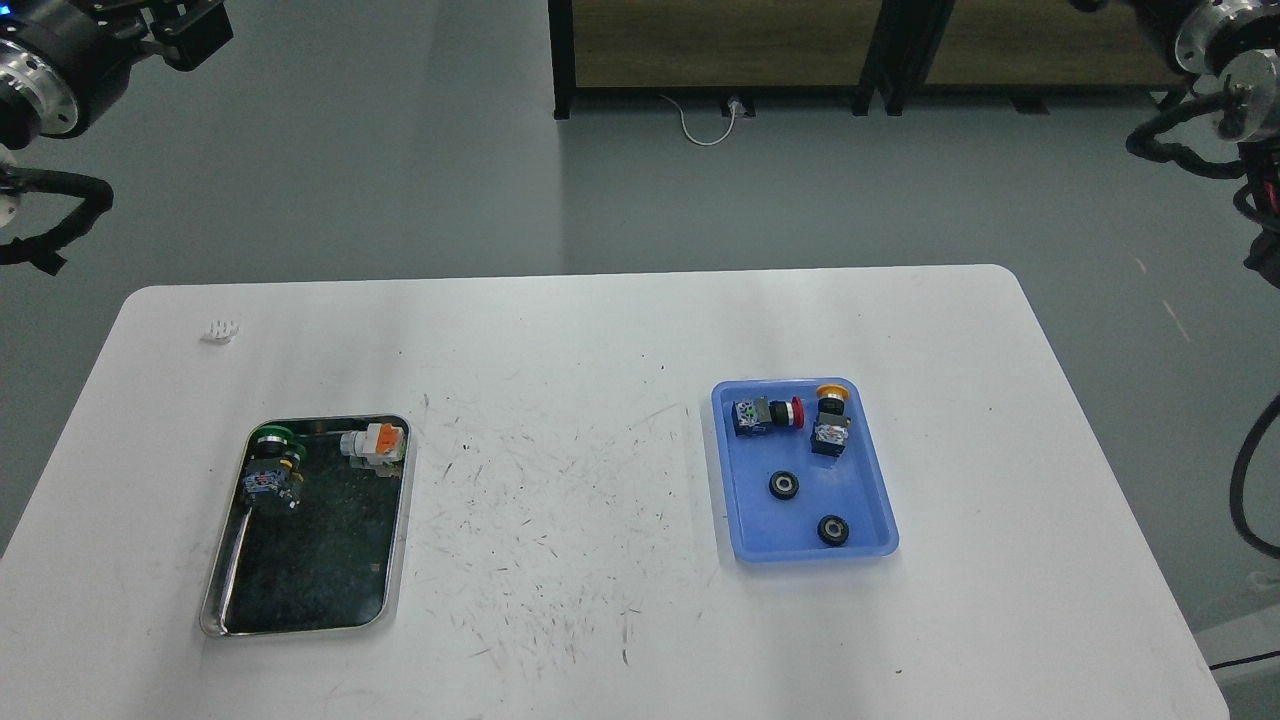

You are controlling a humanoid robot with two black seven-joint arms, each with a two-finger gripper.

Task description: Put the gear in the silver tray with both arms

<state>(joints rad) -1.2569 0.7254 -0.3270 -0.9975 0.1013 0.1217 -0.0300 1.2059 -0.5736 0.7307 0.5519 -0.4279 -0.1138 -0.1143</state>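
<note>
Two small black ring-shaped gears (784,486) (833,530) lie in the blue plastic tray (752,520) on the right half of the table. The silver tray (310,570) sits on the left, its dark bottom holding a green-capped push button (272,465) and a white and orange switch (375,445). My left arm is raised off the table at the top left; its gripper (190,30) shows only as a dark block cut by the frame edge. My right arm (1215,55) shows at the top right as a wrist ring and cables; its gripper is out of view.
In the blue tray there are also a red-capped button (768,414) and a yellow-capped button (830,422). A small white piece (220,331) lies near the table's far left corner. The white table (560,400) is scuffed in the middle. A dark shelf frame (720,60) stands beyond.
</note>
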